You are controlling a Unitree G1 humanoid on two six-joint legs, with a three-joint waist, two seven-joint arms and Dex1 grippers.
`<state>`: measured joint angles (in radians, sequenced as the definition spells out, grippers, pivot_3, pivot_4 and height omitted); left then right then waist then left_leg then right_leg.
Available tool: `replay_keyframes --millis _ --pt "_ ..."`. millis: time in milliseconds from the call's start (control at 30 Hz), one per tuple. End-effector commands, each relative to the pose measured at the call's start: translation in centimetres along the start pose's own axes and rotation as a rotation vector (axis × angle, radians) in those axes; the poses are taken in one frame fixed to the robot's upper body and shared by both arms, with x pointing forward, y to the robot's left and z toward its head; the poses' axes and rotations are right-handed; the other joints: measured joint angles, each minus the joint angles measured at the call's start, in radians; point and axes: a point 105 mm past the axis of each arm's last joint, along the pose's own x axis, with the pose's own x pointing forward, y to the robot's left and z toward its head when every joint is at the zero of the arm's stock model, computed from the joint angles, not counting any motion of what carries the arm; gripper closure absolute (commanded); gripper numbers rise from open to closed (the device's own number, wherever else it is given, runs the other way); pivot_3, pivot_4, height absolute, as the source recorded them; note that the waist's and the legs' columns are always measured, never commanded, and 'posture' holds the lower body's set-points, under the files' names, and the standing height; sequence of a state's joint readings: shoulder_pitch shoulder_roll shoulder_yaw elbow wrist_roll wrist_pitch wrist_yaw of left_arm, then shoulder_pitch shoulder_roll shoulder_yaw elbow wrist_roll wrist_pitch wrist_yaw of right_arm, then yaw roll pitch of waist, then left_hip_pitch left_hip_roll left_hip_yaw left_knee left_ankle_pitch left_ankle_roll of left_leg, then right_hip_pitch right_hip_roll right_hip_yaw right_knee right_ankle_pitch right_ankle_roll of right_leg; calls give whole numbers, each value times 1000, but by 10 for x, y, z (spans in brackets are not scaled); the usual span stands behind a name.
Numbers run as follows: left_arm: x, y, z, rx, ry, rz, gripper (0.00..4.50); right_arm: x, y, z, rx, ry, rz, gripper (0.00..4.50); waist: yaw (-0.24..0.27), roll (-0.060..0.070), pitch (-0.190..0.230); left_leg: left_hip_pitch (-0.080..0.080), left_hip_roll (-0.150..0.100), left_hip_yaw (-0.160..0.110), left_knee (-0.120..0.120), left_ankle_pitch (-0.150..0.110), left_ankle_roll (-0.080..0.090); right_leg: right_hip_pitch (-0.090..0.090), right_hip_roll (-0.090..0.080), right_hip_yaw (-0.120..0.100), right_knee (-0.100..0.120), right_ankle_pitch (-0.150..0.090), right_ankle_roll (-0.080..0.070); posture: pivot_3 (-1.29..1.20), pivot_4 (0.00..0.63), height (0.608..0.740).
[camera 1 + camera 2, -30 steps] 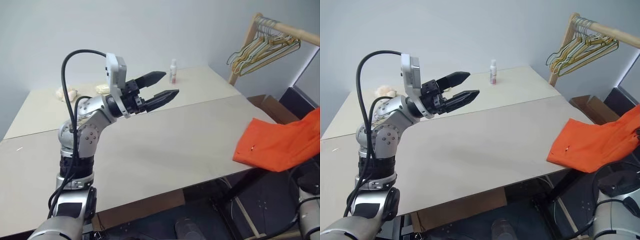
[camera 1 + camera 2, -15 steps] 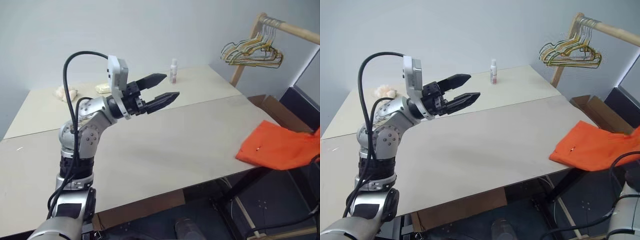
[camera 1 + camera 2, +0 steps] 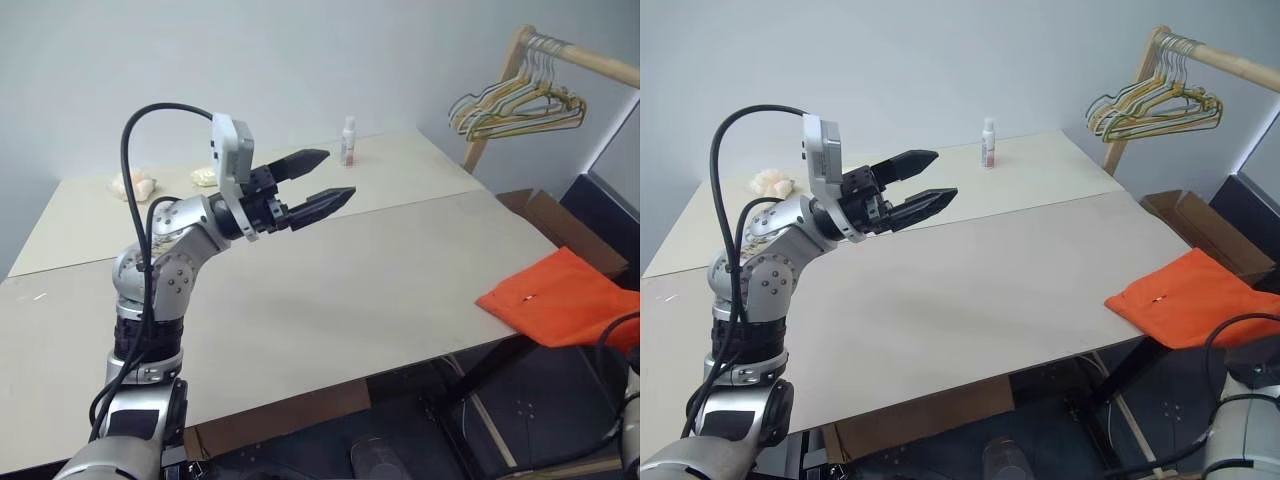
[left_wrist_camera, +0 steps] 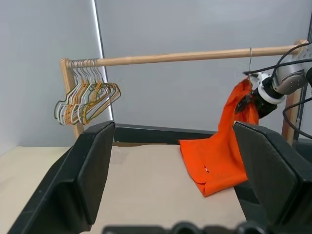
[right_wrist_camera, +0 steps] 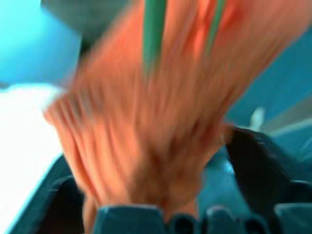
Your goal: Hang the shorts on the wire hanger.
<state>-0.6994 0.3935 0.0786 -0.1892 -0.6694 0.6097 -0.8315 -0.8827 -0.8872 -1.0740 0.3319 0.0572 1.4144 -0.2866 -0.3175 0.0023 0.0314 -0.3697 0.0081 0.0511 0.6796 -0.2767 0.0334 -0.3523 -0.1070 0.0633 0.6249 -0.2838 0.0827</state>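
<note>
We see the shorts (image 4: 217, 153) running from the bench (image 3: 350, 280) edge up to the hanger (image 4: 250, 61) on the rod (image 4: 185, 57), beside our right hand (image 4: 243, 104), which is opening; the left hand (image 3: 338, 172), open, sits well apart.

Most of the table (image 3: 300, 290) lies bare, with the shorts (image 3: 560, 305) draped over its right edge.

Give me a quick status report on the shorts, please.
Left tool open, raised over table. Right tool open, at shorts. Shorts drape from wire hanger onto table corner. Nothing blocking.
</note>
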Motion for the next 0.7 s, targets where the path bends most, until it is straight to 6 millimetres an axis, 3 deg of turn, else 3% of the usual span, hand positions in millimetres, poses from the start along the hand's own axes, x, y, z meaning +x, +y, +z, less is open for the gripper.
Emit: replay_keyframes --millis 33,167,233,300,333,400,500,600,700 --pt "-1 -2 12 42 -32 2 308 -25 10 37 -111 -323 -23 28 -2 0 0 0 0 0 0 0 0 0 0 1 1 0 0 -319 16 740" --pt "-3 2 12 41 -36 29 308 -67 28 59 -263 -718 -117 28 -5 2 -1 0 2 1 0 0 0 0 0 3 2 0 2 -311 10 740" --pt "-7 5 10 47 -33 57 308 -108 65 61 -260 -969 31 28 -10 2 -1 1 2 2 0 0 0 0 0 3 3 0 2 -306 9 740" --pt "-13 9 7 46 -27 92 308 -148 103 48 -274 -1143 251 28 -22 3 -2 2 3 2 0 0 -1 0 0 3 4 0 2 -295 7 740" --pt "-14 10 7 44 -26 101 308 -158 112 43 -284 -1179 314 28 -25 2 -1 1 4 2 0 0 -1 0 1 4 4 0 2 -295 7 740" --pt "-23 13 3 54 2 137 308 -181 153 12 -428 -1216 612 28 -25 1 -1 2 4 1 0 0 -1 -1 2 2 4 0 2 -268 2 740" --pt "-43 14 -7 98 93 162 308 -196 202 -75 -600 -880 1202 28 -29 -8 -3 2 6 0 0 0 -1 -1 3 2 3 0 2 -242 0 740" --pt "-65 12 -19 113 194 185 308 -203 203 -150 -914 -684 1515 28 -9 -10 -2 1 6 -2 0 0 -1 -1 2 1 3 1 1 -202 0 740" --pt "-88 2 -28 107 282 182 308 -203 196 -187 -1088 -514 1704 28 34 -10 0 -1 6 -3 0 0 0 -2 1 0 2 1 1 -169 0 740"
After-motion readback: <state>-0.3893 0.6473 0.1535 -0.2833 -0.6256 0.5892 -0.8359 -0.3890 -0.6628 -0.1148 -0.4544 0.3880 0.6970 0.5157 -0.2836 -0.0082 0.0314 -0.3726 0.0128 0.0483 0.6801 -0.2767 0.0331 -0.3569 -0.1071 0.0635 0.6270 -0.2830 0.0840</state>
